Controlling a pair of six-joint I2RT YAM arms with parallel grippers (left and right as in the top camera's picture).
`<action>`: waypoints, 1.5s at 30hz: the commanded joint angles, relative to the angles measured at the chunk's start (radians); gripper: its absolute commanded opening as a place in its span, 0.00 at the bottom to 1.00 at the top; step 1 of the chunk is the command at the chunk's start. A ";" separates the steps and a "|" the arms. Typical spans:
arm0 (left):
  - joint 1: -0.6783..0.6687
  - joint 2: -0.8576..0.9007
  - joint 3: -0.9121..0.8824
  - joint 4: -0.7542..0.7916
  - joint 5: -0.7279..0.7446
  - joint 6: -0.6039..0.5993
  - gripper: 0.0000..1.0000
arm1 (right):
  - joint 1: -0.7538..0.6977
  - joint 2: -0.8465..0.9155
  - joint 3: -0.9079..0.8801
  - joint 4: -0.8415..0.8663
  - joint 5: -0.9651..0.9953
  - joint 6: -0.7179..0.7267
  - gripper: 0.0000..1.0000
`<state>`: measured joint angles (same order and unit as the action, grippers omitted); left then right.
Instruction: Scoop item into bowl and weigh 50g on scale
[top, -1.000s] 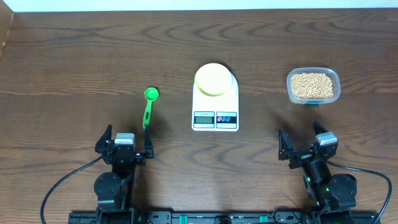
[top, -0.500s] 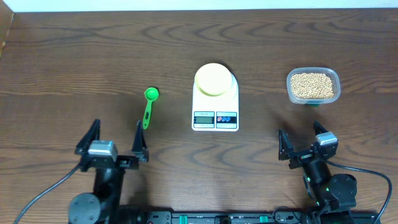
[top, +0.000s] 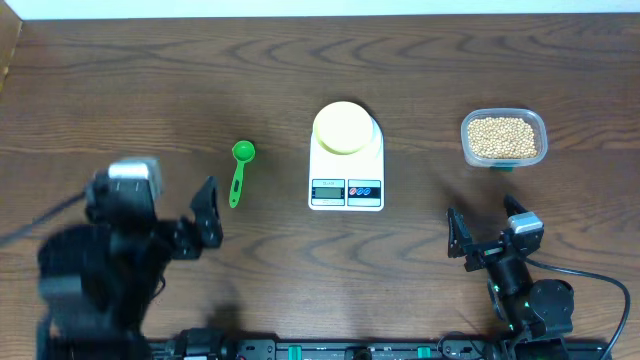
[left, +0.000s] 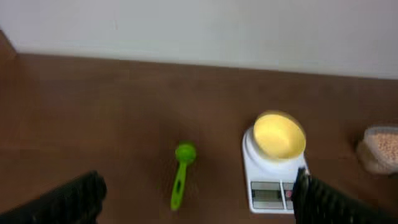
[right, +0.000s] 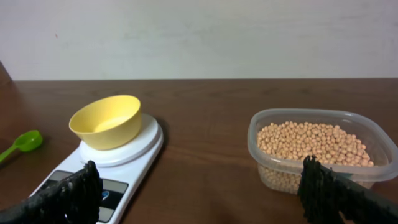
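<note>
Dark wood-grain tabletop (top: 150, 90) fills the overhead view, and a pale wall (right: 199, 37) stands behind it in both wrist views. We see the white scale (top: 346, 185) at the middle, with the yellow bowl (top: 343, 127) sitting on its round platform. The bowl looks empty in the right wrist view. To the right of the scale, well apart from it, the clear tub (top: 540, 125) holds the beans (top: 502, 137).

A green scoop (top: 238, 175) lies flat to the left of the scale, its cup toward the far side and its handle toward us.

Our left gripper (left: 199, 193) is blurred in the overhead view; its jaws stand wide and hold nothing. From its wrist camera the scoop lies ahead, between the two fingers (left: 68, 202) and apart from both, with the scale and bowl just right of it and the tub at the right edge.

Our right gripper (top: 483, 228) sits near the front edge, jaws also spread wide and empty. The tub of beans lies ahead of it, slightly to its right, with bare wood between them; the scale and bowl are ahead to its left.
</note>
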<state>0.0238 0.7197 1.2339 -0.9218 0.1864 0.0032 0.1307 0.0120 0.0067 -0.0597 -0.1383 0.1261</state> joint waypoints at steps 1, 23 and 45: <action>0.004 0.125 0.051 -0.074 0.012 0.002 0.98 | 0.008 -0.006 -0.002 -0.004 0.000 0.008 0.99; 0.004 0.640 0.049 -0.207 0.011 0.002 0.98 | 0.008 -0.006 -0.002 -0.004 0.001 0.008 0.99; 0.004 0.771 0.048 -0.206 0.011 0.002 0.98 | 0.008 -0.006 -0.002 -0.004 0.001 0.008 0.99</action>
<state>0.0238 1.4841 1.2724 -1.1229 0.1860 0.0032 0.1307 0.0120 0.0067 -0.0601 -0.1383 0.1257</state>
